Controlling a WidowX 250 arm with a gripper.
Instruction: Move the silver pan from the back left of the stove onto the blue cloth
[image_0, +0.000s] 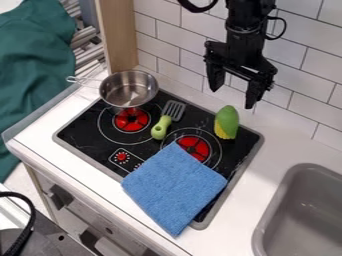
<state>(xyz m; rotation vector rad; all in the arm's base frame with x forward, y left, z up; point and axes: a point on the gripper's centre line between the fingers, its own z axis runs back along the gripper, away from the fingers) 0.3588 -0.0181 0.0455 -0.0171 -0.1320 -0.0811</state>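
My gripper (232, 95) hangs open at the top, right of centre, in front of the tiled wall, with nothing between its fingers. Nearest below it, a green and yellow toy (227, 122), like an ear of corn, stands at the stove's back right. A spatula (167, 120) with a light green handle and grey slotted head lies at the middle of the black stove (87, 135). The metal pot (129, 89) sits at the back left, its wire handle pointing left. A blue cloth (175, 187) is spread over the stove's front right and hangs past its front edge.
The white counter (274, 142) surrounds the stove. A grey sink (304, 210) is at the right edge. Behind stand the white tiled wall (297, 67) and a wooden post (119, 35) beside the pot. Dark green fabric (37, 70) lies at the far left, off the counter.
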